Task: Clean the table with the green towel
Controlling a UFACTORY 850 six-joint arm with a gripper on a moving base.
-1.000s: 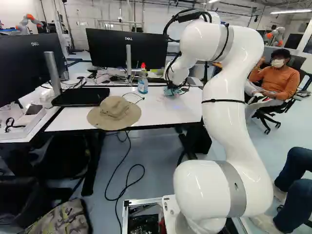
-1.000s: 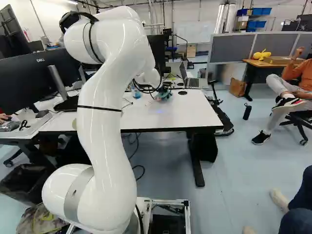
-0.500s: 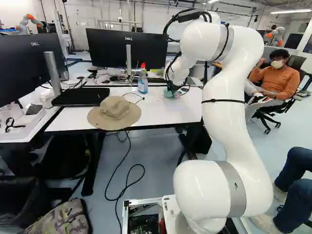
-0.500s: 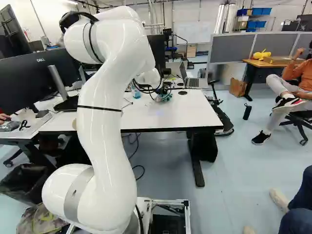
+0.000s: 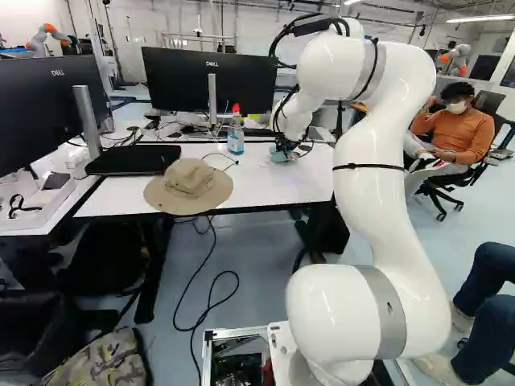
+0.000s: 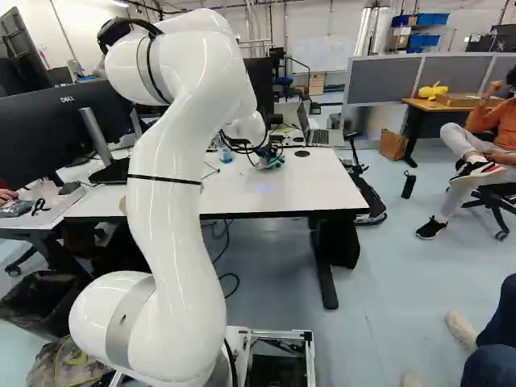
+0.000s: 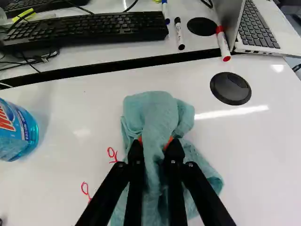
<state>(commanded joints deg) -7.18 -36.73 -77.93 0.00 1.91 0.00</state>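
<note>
a lab, judging by another robot (image 5: 50, 35) and desk monitors (image 5: 211, 79).

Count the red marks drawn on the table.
2: one mark close beside the towel, the other mark farther out, next to the gripper. More may be hidden under the towel or gripper.

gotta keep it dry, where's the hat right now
The hat lies on the front edge of the white table in the left base view, left of the spray bottle and nearer the base.
</note>
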